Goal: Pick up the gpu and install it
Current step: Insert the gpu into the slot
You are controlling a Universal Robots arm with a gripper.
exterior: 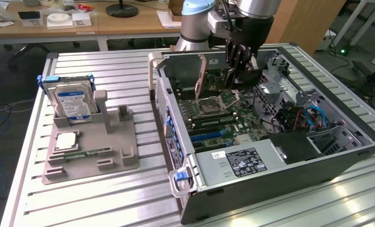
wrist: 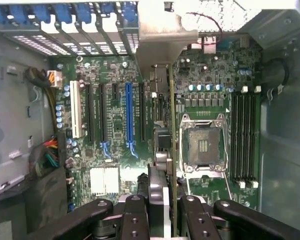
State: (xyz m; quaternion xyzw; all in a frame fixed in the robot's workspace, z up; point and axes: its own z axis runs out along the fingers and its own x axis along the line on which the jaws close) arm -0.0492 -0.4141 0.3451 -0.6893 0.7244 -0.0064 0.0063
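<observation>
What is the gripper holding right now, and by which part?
The gpu, pinched edge-on between the fingers by its upper edge, at the end away from its metal bracket.

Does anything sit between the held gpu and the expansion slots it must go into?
Nothing visible does. The tool grips the gpu edge-on above the motherboard; the expansion slots lie bare, with cables off to their side.

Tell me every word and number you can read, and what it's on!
None can be read.
Blue label on the hard drive: blurred.
Black label on the power supply: too small.
White sticker beside it: too small.
Motherboard markings: too small.
</observation>
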